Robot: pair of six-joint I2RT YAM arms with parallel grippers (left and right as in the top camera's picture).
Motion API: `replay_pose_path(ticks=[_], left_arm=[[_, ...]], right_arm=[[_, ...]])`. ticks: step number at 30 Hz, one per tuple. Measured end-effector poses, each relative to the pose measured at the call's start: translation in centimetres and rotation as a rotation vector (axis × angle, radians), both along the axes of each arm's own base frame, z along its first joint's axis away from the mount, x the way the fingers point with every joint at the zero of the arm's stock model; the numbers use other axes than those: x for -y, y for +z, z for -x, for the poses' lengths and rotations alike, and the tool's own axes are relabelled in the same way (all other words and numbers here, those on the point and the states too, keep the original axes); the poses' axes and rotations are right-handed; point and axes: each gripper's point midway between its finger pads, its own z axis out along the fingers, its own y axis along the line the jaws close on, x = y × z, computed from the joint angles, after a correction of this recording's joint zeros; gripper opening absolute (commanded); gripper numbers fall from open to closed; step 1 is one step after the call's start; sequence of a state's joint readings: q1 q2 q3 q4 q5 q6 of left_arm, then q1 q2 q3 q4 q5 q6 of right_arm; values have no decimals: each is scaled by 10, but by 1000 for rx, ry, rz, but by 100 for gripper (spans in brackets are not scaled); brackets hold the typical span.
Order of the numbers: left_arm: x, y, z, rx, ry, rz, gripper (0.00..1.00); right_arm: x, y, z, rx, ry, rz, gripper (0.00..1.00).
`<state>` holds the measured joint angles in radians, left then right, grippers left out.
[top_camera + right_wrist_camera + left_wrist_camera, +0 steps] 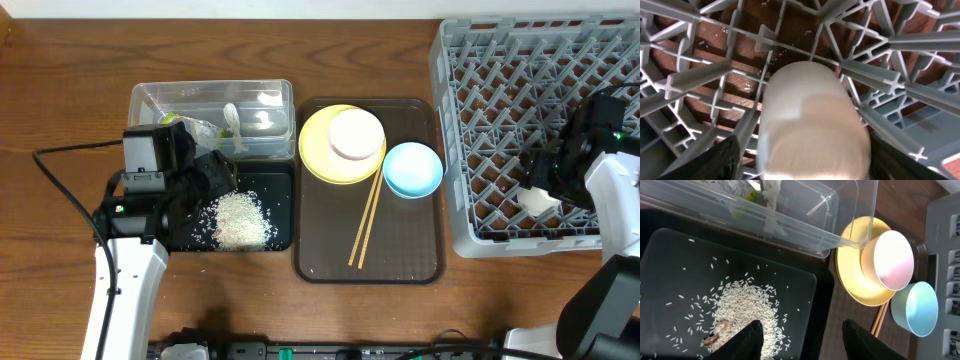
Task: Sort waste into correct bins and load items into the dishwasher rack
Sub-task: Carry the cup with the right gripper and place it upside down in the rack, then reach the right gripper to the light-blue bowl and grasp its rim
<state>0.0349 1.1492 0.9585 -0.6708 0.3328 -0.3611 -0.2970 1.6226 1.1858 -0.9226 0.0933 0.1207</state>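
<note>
My right gripper (805, 165) is open inside the grey dishwasher rack (500, 100), and the small white cup (812, 125) lies tilted between its fingers. My left gripper (800, 327) is open and empty above the black tray (280, 180), which holds loose rice (240, 218). The clear tub (150, 100) behind it holds the wrapper (185, 125) and the white scrap (231, 118). The yellow plate (315, 150) carries the white bowl (356, 134). The blue bowl (412, 169) and the chopsticks (366, 218) lie beside it.
The plate, bowls and chopsticks rest on a brown serving tray (400, 250) between the black tray and the rack. A small brown food bit (715, 337) lies in the rice. A black cable (60, 190) loops at the left.
</note>
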Motion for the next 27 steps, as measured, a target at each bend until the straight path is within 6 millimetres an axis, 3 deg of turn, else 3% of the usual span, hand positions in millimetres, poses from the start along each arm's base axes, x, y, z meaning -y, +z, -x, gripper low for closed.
replay_pose_path(ticks=[5,8,13,15,18,23,27], left_arm=[[0,0,0,-1,0,0,54],[0,0,0,-2,0,0,54],[0,0,0,-1,0,0,54],[0,0,0,-1,0,0,54],[0,0,0,-2,0,0,54],[0,0,0,-2,0,0,54],[0,0,1,-3,0,0,54]], right_arm=[[-1,3,2,1,0,-4,80],[-8,17,-3,59,11,-33,78],[-33,86,-41,357,97,-116,72],[-59,117,-52,475,180,-165,72],[-103,138,-57,542,316,-233,71],[-170,124,-58,490,560,-272,69],[-206,96,-63,419,714,-235,70]])
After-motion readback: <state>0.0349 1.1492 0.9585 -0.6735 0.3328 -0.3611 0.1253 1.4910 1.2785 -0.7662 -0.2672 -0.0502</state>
